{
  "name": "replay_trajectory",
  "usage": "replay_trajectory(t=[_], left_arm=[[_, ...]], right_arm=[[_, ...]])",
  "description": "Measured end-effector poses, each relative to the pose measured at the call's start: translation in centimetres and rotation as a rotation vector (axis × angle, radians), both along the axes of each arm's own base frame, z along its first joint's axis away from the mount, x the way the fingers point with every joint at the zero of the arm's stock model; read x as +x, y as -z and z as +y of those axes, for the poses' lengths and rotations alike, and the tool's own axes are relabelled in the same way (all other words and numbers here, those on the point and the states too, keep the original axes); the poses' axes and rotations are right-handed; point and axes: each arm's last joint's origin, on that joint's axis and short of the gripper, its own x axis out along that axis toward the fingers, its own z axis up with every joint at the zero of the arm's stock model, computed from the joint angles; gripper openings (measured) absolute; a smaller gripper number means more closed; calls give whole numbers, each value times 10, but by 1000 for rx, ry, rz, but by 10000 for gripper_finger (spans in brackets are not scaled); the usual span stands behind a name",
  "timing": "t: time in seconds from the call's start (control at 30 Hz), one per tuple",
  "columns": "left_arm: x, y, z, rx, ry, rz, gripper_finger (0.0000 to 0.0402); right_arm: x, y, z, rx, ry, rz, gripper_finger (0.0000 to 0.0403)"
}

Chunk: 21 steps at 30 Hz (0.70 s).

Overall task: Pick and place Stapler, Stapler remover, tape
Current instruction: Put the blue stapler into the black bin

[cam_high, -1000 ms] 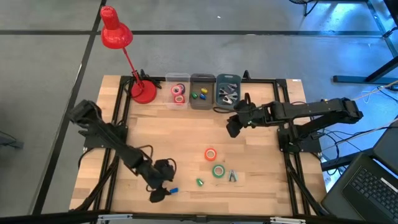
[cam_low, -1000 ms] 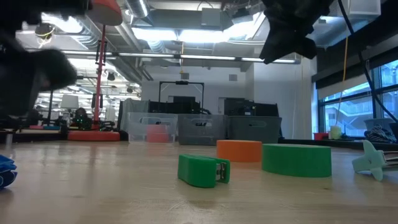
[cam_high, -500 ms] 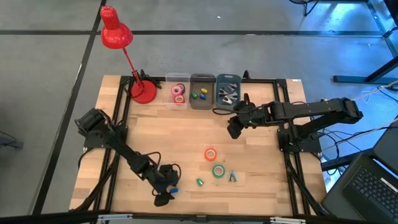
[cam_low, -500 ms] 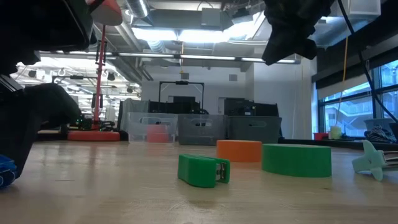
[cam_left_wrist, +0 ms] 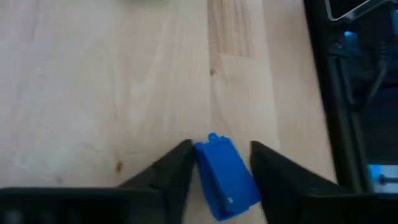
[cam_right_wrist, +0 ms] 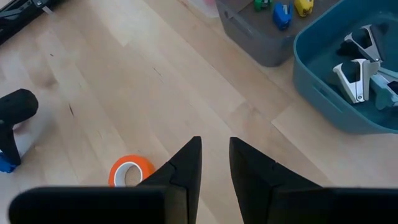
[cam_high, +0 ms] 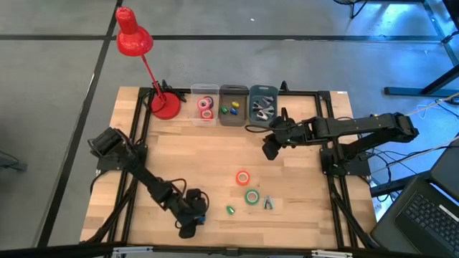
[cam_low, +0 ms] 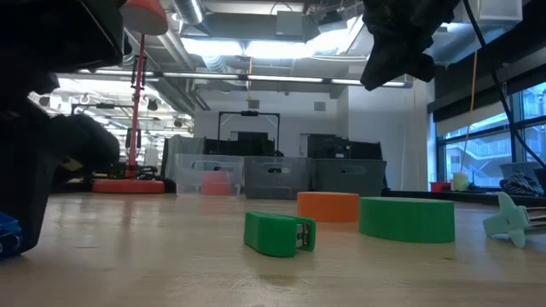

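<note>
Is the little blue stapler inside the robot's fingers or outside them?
Inside. The blue stapler lies on the table between the left gripper fingers, one dark finger on each side.

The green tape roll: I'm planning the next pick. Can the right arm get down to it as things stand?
Probably yes. The right gripper hangs above bare table, and nothing lies over the green tape roll; the orange roll and staple remover sit close beside it.

Count on bench: bins along the far edge, 3. Loose tape rolls, 2: one orange, one green. Small staplers, 2: one green, one blue. Staple remover, 1. Red lamp, 1.
</note>
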Motion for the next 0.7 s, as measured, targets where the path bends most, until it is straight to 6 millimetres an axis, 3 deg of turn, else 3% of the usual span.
replay_trajectory(t=[0.13, 0.37, 0.7], left_arm=[[2, 0, 3, 3, 25, 6, 53], [7, -17, 21, 27, 128, -11, 53], [22, -93, 100, 241, 18, -258, 53]], right_arm=[[0, 0, 0, -11, -15, 3, 84], [0, 0, 1, 6, -32, 4, 84], [-1, 0, 1, 5, -35, 14, 84]])
